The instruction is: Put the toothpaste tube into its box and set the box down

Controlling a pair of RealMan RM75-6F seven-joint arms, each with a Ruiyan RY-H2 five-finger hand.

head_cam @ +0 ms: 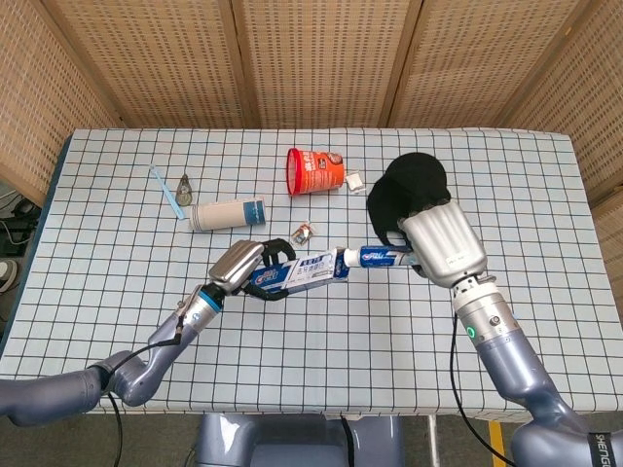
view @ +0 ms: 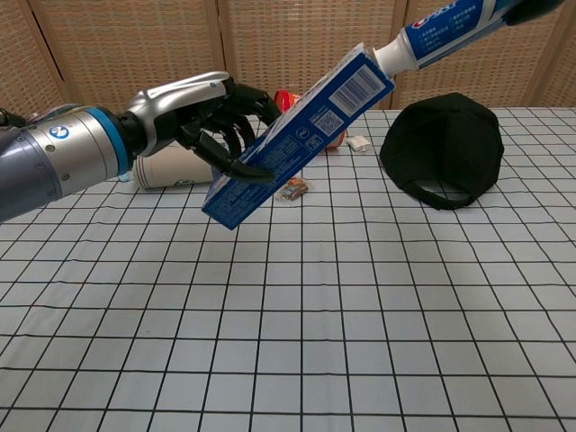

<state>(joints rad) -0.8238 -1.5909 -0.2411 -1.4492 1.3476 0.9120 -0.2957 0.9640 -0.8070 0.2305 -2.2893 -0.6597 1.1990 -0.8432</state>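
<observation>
Above the checked desk (head_cam: 117, 292), the left hand (view: 202, 112) grips the long blue cardboard toothpaste box (view: 297, 135) with its fingers curled around the lower end, holding it tilted in the air. At the box's open upper end the white and blue toothpaste tube (view: 441, 31) is partly inside. The right hand (head_cam: 443, 243) holds the tube's far end. Behind lie a black cap (view: 445, 148), a white paper cup (head_cam: 226, 213) on its side and a red cup (head_cam: 313, 170).

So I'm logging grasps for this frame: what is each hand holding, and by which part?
The left hand grips the toothpaste box near its lower end. The right hand holds the toothpaste tube by its rear end.
</observation>
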